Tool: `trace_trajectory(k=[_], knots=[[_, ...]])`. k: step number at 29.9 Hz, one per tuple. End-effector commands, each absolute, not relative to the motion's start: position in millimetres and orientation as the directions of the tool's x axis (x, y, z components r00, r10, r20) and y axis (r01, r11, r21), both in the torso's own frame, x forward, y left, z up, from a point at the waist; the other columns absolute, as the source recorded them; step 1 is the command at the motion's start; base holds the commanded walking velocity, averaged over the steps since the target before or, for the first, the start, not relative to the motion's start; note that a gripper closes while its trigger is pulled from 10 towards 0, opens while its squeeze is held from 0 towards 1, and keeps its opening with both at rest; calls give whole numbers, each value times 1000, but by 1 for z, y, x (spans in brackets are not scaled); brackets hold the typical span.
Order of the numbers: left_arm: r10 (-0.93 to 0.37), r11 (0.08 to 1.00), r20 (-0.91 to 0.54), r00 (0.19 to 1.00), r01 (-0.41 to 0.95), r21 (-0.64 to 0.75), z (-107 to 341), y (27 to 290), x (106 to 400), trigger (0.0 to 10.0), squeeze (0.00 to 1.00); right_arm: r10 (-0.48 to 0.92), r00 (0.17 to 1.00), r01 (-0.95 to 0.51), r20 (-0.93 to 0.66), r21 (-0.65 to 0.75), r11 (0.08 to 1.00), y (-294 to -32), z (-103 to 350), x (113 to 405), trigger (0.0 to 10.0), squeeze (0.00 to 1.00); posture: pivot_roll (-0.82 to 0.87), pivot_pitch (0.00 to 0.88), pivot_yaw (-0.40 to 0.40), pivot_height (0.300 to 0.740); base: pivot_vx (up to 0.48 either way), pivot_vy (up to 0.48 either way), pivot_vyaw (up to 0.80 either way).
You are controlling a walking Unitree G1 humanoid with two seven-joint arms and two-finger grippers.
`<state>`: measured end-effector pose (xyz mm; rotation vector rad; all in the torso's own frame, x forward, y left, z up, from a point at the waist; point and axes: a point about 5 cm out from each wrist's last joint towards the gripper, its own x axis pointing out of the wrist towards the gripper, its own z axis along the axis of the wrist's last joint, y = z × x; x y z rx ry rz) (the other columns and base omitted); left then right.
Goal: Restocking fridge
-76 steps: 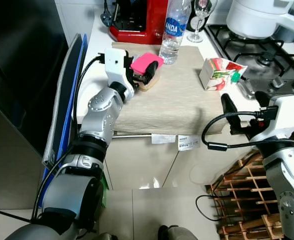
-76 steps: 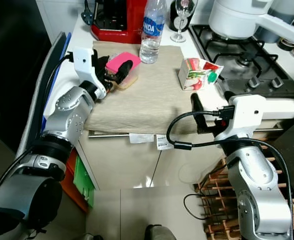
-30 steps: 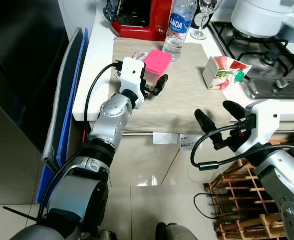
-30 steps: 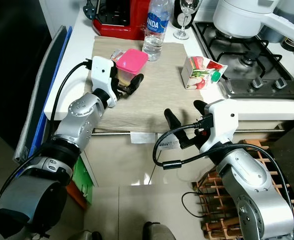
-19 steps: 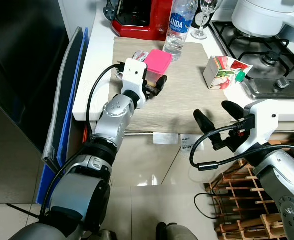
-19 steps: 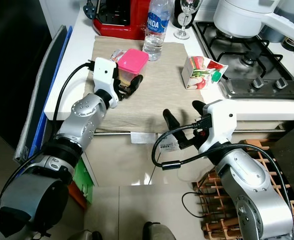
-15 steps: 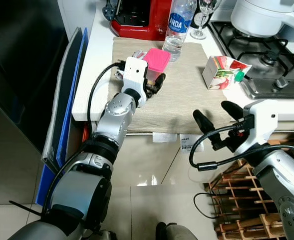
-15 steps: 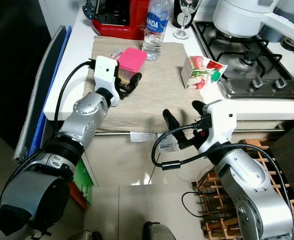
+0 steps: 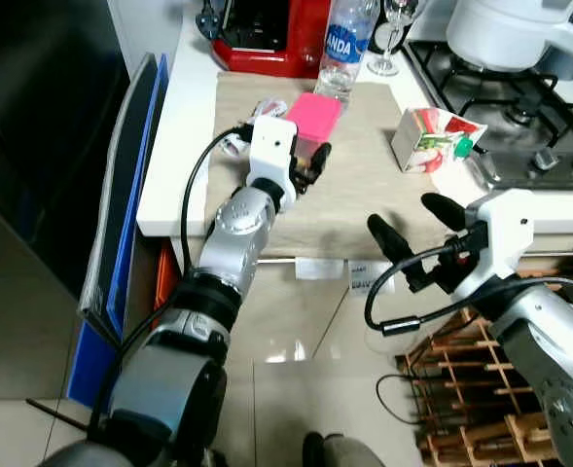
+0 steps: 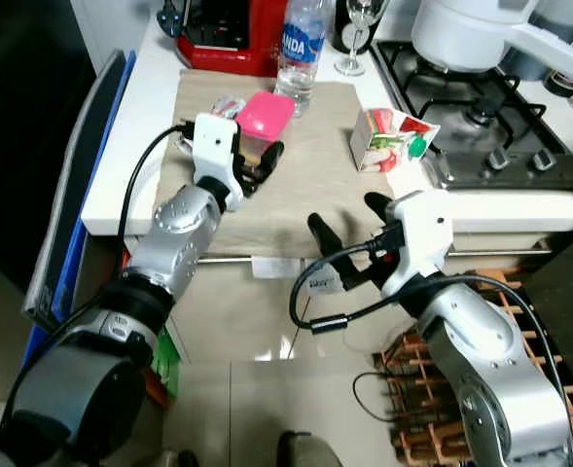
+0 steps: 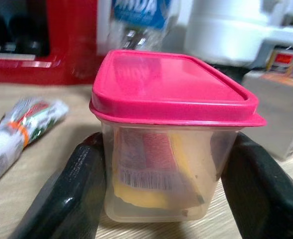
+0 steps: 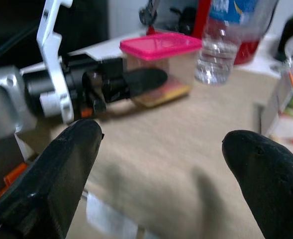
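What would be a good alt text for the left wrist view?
A clear plastic box with a pink lid stands on a beige cloth, one black finger at each side. Behind it are a water bottle and a red machine.
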<state>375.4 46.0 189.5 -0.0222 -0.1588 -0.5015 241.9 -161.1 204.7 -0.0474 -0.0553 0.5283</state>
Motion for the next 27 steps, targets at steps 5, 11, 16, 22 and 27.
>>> trace_trajectory(k=[5,11,16,22,27], knots=[[-497,851,328,803,525,4,217,52,356,0,0,544,835,-537,85,-88,839,-152,209,253,10000,0,-247,0,-63,740,0,0,0],[-440,880,376,816,474,1,222,73,345,0,0,475,859,-462,191,-113,880,-155,219,270,10000,0,-169,0,-71,740,0,0,0],[-396,903,374,839,429,-4,218,88,334,0,0,396,877,-369,272,-145,918,-155,218,280,10000,0,-124,0,-70,740,0,0,0],[-335,934,339,879,359,-6,198,101,316,0,0,257,864,-198,433,-176,964,-155,208,280,10000,0,-83,0,-46,740,0,0,0],[-267,954,348,899,298,-36,194,105,314,7843,0,108,869,25,483,-262,965,-174,191,284,10000,0,-78,0,-29,740,0,0,0]])
